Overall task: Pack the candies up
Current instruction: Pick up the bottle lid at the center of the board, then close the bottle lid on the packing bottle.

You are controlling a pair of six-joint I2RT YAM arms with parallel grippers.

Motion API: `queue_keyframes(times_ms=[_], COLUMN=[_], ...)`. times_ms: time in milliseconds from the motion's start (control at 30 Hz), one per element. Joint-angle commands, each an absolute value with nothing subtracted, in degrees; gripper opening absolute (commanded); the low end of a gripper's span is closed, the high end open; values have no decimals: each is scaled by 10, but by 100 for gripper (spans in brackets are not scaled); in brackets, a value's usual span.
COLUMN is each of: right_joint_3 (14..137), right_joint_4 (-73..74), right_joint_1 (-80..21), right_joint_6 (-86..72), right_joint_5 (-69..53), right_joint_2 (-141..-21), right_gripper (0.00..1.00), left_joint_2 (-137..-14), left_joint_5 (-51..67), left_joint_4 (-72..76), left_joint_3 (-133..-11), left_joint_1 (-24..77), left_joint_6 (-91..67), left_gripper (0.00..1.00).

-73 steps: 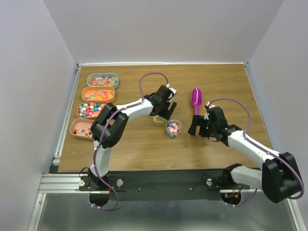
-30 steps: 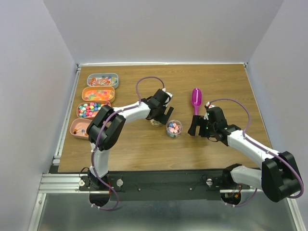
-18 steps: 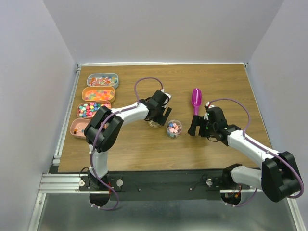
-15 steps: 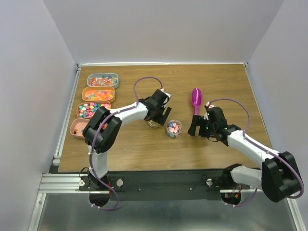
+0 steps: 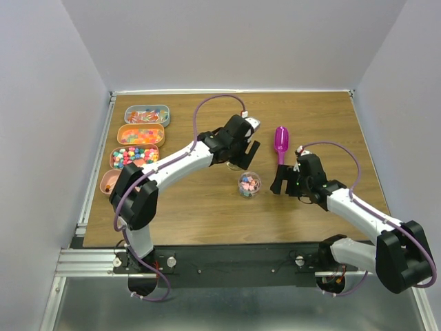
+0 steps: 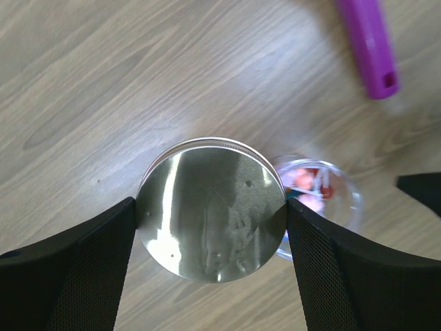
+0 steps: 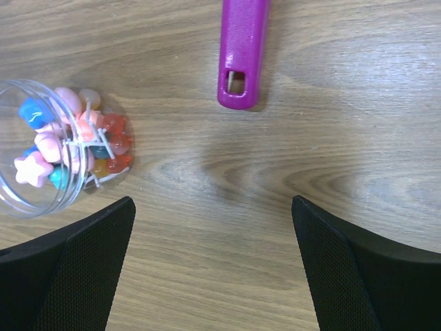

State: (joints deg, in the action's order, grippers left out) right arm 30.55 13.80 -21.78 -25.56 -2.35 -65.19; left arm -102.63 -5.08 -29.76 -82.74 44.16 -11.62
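A small clear jar (image 5: 249,184) holding mixed candies (image 7: 65,148) stands open on the wooden table. My left gripper (image 5: 238,160) is shut on a round shiny lid (image 6: 212,207), holding it by its edges just behind and left of the jar (image 6: 324,196). My right gripper (image 5: 278,185) is open and empty, low over the table to the right of the jar (image 7: 41,158). More candies (image 5: 129,157) lie in trays at the left.
Several oval trays (image 5: 164,114) stand in a column along the table's left edge. A magenta scoop (image 5: 281,141) lies behind the jar, between the two grippers; its handle shows in the right wrist view (image 7: 242,48).
My left arm has moved mostly straight up with the lid in its gripper, staying just behind and left of the jar. The right arm has barely moved.
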Motion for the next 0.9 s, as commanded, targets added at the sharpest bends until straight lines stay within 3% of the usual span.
queue_keyframes(times_ms=[0, 433, 867], right_joint_3=[295, 277, 274], right_joint_4=[134, 135, 135], right_joint_1=[-220, -220, -220], right_joint_6=[-269, -322, -328], right_joint_5=[14, 83, 95], right_joint_2=[-643, -613, -602], right_gripper=[100, 100, 100], left_joint_2=[-1009, -1063, -1103], left_joint_5=[-55, -61, -62], left_joint_4=[-354, -378, -364], left_joint_3=[-872, -890, -899], left_joint_1=[474, 547, 555], left_joint_6=[-112, -112, -115], left_gripper=[73, 74, 75])
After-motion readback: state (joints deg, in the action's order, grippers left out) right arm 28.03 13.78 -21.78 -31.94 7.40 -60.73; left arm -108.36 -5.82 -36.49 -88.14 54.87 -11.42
